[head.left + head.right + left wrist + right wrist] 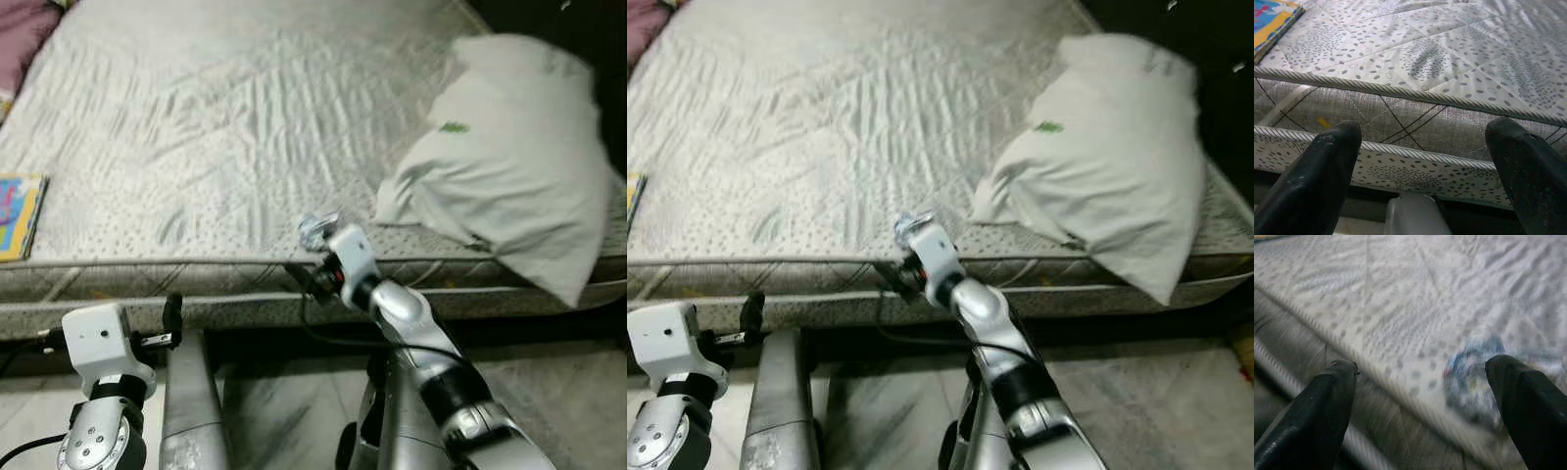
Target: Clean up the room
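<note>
Right gripper (1415,396): fingers spread wide, nothing between them. Poised at the mattress (225,127) near edge, with a small crumpled wrapper-like scrap (1471,377) just ahead, close to one finger. Blurred in the right wrist view, so likely foil or plastic litter, not certain. Same scrap (317,229) visible from the head camera, sitting on the mattress just inside its front piping, right arm reaching up to it from the floor side.

Left gripper (1422,161): also wide open and empty, held low and facing the mattress side panel, below the piping. Idle.

Elsewhere on the mattress: white pillow (509,157) lying askew toward the right corner, overhanging the near edge. Colourful children's book (20,215) at the left end, near the front edge. Corner of a purple blanket or cushion (24,29) at the far left.

Step in hand, by judgement: approach to pick the scrap off the mattress; not yet grasped. Next move needs a short advance to centre the scrap between the fingers, then close. Light, crumpled item, so easy to nudge away on the quilted cover. Pillow and book remain to tidy.
</note>
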`<state>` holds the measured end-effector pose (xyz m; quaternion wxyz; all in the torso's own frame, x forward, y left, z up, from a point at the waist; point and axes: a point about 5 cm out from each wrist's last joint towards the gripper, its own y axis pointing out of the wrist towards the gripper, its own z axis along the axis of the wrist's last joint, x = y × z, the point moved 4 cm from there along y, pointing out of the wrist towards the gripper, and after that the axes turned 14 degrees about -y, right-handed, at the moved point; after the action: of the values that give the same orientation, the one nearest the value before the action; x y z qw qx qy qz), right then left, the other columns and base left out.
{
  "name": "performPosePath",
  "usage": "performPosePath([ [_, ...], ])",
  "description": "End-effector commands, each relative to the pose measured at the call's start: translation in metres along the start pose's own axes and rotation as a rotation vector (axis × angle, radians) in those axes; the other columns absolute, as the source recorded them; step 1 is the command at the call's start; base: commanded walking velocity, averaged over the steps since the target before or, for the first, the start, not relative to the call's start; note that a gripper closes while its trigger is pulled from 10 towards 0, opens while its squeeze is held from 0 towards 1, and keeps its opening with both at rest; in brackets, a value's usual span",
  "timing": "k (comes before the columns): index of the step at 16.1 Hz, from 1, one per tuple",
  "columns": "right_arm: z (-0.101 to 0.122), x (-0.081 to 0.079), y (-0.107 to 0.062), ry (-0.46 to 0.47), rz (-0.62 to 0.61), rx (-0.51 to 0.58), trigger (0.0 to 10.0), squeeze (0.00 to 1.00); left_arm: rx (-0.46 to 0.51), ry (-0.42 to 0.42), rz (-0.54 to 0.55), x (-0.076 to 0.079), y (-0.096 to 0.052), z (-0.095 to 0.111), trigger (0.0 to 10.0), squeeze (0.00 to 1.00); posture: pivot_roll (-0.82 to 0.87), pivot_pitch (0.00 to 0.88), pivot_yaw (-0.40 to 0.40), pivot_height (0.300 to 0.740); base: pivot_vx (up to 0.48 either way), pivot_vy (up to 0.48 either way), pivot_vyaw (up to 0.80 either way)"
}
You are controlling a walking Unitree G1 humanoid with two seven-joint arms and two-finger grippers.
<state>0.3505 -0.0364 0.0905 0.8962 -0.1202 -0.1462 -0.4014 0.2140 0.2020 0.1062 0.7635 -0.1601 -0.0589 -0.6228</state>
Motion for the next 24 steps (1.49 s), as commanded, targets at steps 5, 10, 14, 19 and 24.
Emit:
performPosePath([
  [5,0.025,0.052,0.016,0.001,-0.267,0.056,10.0,0.0,0.008,0.045,0.008,0.002,-0.009,0.006,10.0,0.0,0.28,0.182,-0.108,0.471,0.0,0.0,0.0],
  [10,0.014,0.035,0.037,-0.023,-0.231,-0.082,10.0,0.0,0.008,0.053,-0.015,0.008,-0.006,0.007,10.0,0.0,0.28,0.178,-0.107,0.471,0.0,0.0,0.0],
  [14,0.0,0.027,0.043,-0.014,-0.243,-0.22,10.0,0.0,0.011,0.064,-0.019,0.009,-0.003,0.008,10.0,0.0,0.29,0.179,-0.113,0.471,0.0,0.0,0.0],
  [19,-0.017,0.019,0.039,-0.081,-0.237,-0.339,10.0,0.0,0.016,0.07,-0.008,0.008,-0.002,0.008,10.0,0.0,0.29,0.177,-0.118,0.471,0.0,0.0,0.0],
  [24,-0.022,0.02,0.036,-0.223,-0.207,-0.36,0.0,0.0,0.018,0.061,-0.023,0.013,0.005,0.007,10.0,0.0,0.28,0.165,-0.12,0.471,0.0,0.0,0.0],
])
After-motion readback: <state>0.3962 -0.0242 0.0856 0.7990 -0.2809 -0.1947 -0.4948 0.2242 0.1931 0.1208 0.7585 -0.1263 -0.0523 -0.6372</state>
